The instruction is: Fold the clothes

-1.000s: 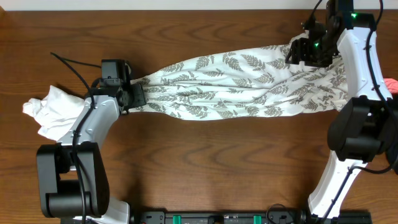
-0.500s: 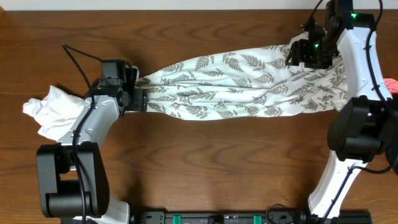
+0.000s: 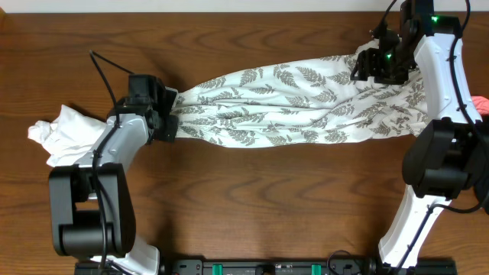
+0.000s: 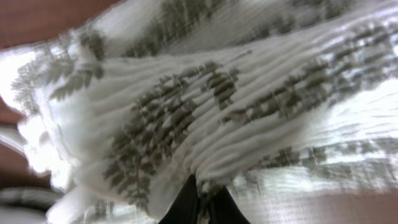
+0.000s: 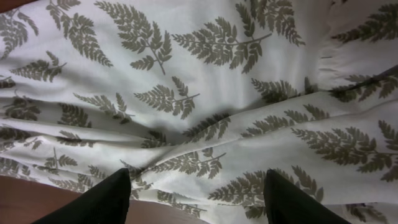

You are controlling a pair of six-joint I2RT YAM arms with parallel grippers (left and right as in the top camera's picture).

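My left hand (image 3: 164,116) reaches low across the table (image 3: 267,191) at the narrow, bunched end of the fern-printed garment (image 3: 290,103), fingers pinched together on its cloth. My right hand (image 3: 376,65) hangs over the wide far end, fingers spread well apart, gripping nothing. The fern-printed garment lies stretched between them; a crumpled white garment (image 3: 65,137) sits beside my left arm.

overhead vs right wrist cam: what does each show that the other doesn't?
Overhead only: a crumpled plain white garment at far left, and the left pincer at the left end of the cream-white garment printed with grey-green fern leaves. Right wrist only: the right pincer close up, its black fingertips spread apart over the fabric. Both: the fern-printed garment.
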